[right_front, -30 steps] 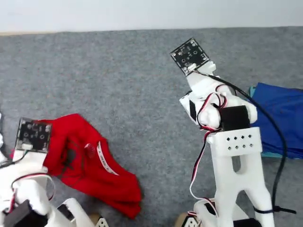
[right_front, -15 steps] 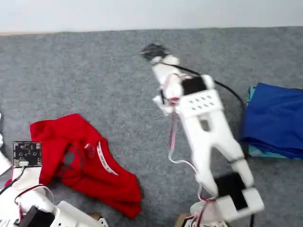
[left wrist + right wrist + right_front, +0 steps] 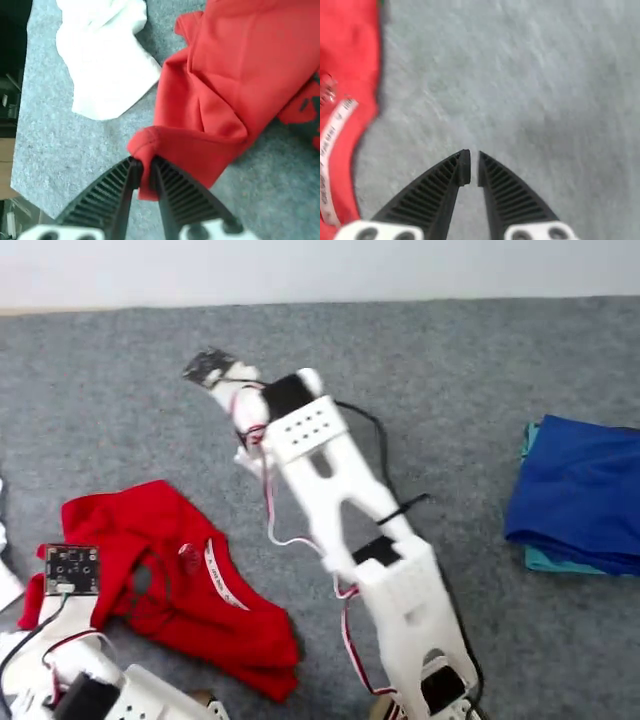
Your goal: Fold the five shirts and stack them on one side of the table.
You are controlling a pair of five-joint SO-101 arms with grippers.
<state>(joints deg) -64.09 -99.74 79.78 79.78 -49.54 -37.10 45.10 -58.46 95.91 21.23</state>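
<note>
**Red shirt [image 3: 235,75] pinched at its hem by the left end effector [image 3: 142,167]**

The left end effector is seen clamped shut on a folded-over hem of the red shirt, with the fabric caught between its two black ribbed jaws. Just beside that shirt, a crumpled white shirt [image 3: 105,55] is spotted lying on the grey table [image 3: 75,165].

Over to the right end effector [image 3: 470,167]: its tips are drawn almost together and nothing is held between them. It is poised above bare table, with the red shirt's edge and neck label [image 3: 332,135] off to one side.

In the high view, the right arm [image 3: 330,470] is stretched diagonally across the table, its wrist out past the far side of the red shirt. The red shirt itself is spread rumpled at the near left. Well apart, at the table's right edge, a folded blue shirt [image 3: 585,490] is stacked on a folded teal shirt [image 3: 545,562].
</note>
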